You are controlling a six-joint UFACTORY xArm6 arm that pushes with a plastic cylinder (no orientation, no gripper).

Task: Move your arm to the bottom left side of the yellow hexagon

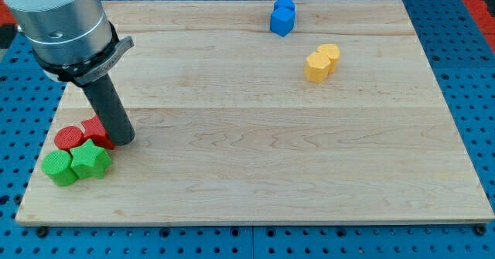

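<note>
The yellow hexagon block (316,67) sits at the view's upper right, touching a second yellow block (329,55) just above and right of it. My tip (124,139) is far away at the view's lower left, resting on the board right beside a red block (97,130). The rod rises from there up to the arm's grey body at the view's top left.
A red cylinder (68,138), a green cylinder (58,167) and a green star-like block (90,160) cluster at the lower left. A blue block (282,16) stands near the top edge. The wooden board (255,158) lies on a blue pegboard.
</note>
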